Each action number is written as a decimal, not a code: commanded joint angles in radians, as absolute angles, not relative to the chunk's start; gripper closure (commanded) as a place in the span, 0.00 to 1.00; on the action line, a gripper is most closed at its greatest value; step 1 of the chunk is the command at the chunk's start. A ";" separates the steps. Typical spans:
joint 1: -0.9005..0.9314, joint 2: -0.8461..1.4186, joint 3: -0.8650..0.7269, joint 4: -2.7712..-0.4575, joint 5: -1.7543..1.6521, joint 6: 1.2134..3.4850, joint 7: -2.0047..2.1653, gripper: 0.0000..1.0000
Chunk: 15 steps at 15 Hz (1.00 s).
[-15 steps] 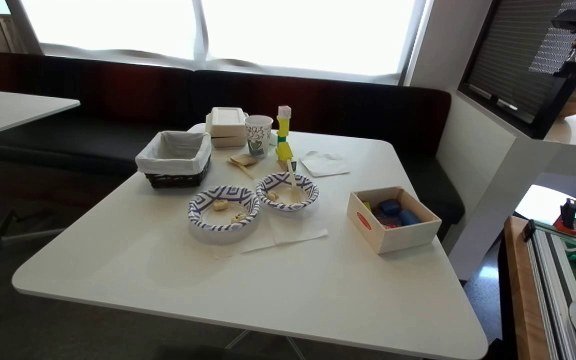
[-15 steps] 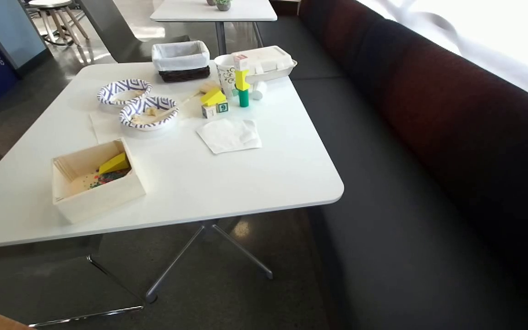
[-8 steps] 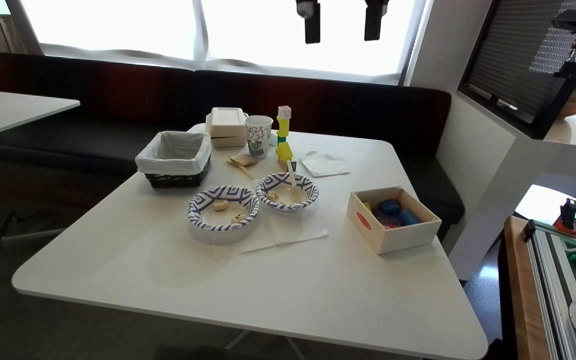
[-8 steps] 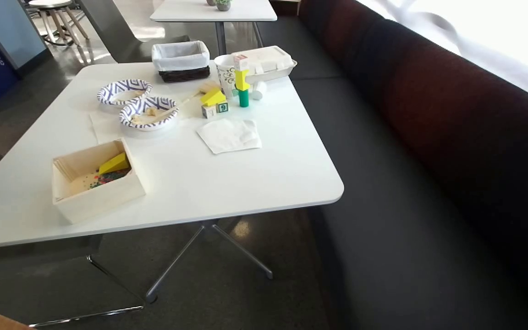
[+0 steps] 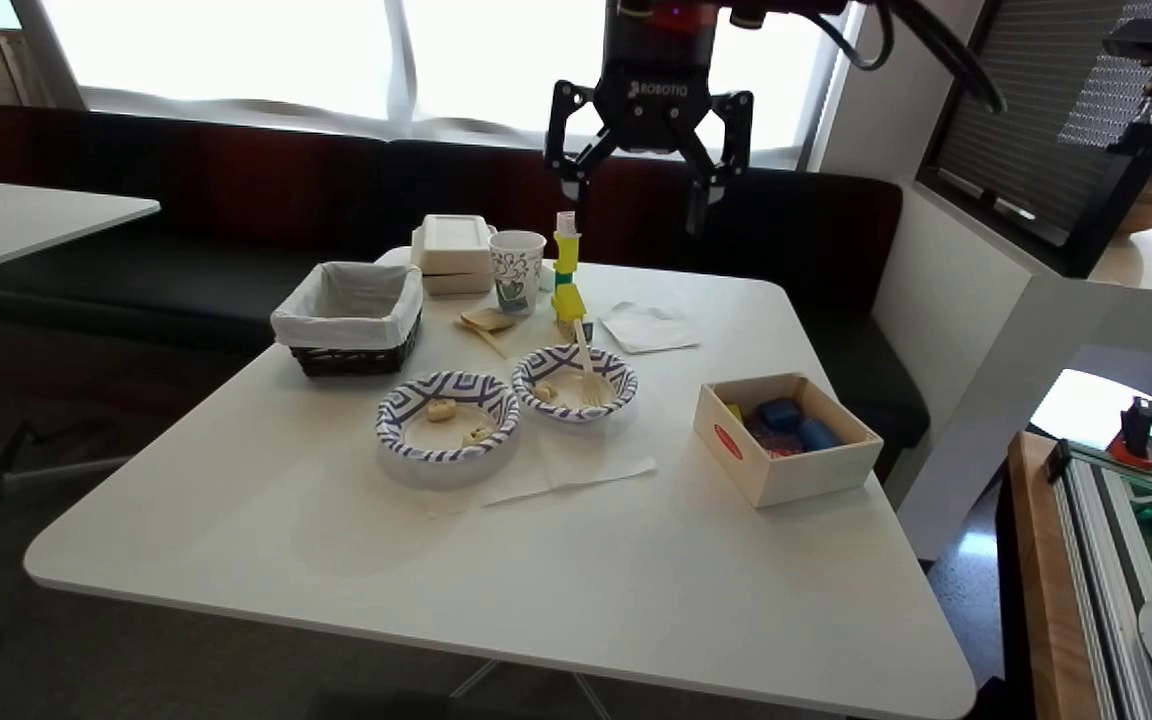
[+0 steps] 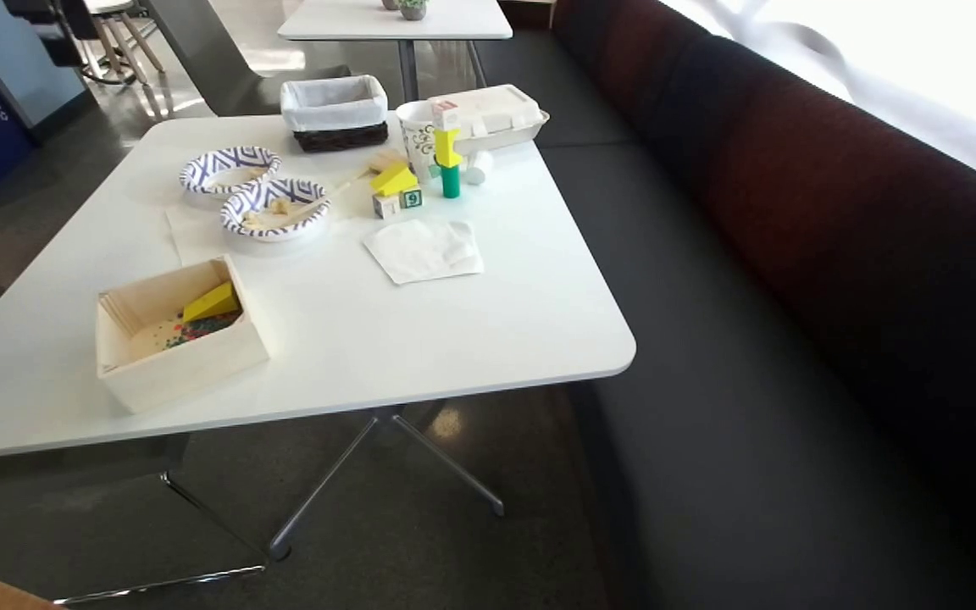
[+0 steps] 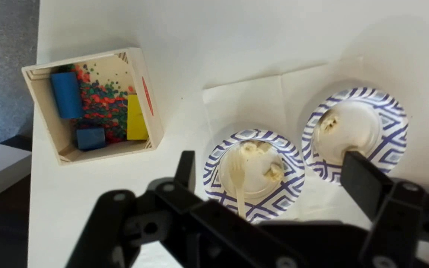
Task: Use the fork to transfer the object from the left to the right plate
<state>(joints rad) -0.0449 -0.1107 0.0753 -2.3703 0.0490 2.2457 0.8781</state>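
Two white paper plates with blue patterned rims stand side by side on the table. The pale fork (image 5: pixel 591 385) rests in one plate (image 5: pixel 576 412), its handle over the rim; the fork also shows in the wrist view (image 7: pixel 237 178). That plate holds small food pieces (image 7: pixel 275 172). The other plate (image 5: pixel 436 454) also holds food pieces (image 5: pixel 441 409); in the wrist view a finger partly covers one. My gripper (image 5: pixel 636 212) is open and empty, well above the table. In the wrist view the gripper (image 7: pixel 270 167) has its fingers wide apart over the plates.
A wooden box (image 5: pixel 816 480) with blocks stands beside the plates. Behind are a lined basket (image 5: pixel 351 335), a paper cup (image 5: pixel 516 270), takeout boxes (image 5: pixel 454 250), a wooden utensil (image 5: pixel 486 322), a block tower (image 5: pixel 566 255) and a napkin (image 5: pixel 648 328). Another napkin (image 5: pixel 586 472) lies near the plates.
The gripper has come down into an exterior view from above, its fingers apart. A dark arm part now shows at the top left of an exterior view. The objects have not moved.
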 commanded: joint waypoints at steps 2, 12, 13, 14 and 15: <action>-0.046 -0.085 0.041 -2.394 0.024 2.304 0.960 0.00; -0.057 -0.057 0.025 -2.399 0.012 2.321 1.019 0.00; -0.057 -0.057 0.025 -2.399 0.012 2.321 1.019 0.00; -0.057 -0.057 0.025 -2.399 0.012 2.321 1.019 0.00; -0.057 -0.057 0.025 -2.399 0.012 2.321 1.019 0.00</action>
<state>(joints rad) -0.0726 -0.0566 0.0403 -2.4000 0.0127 2.3228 1.0191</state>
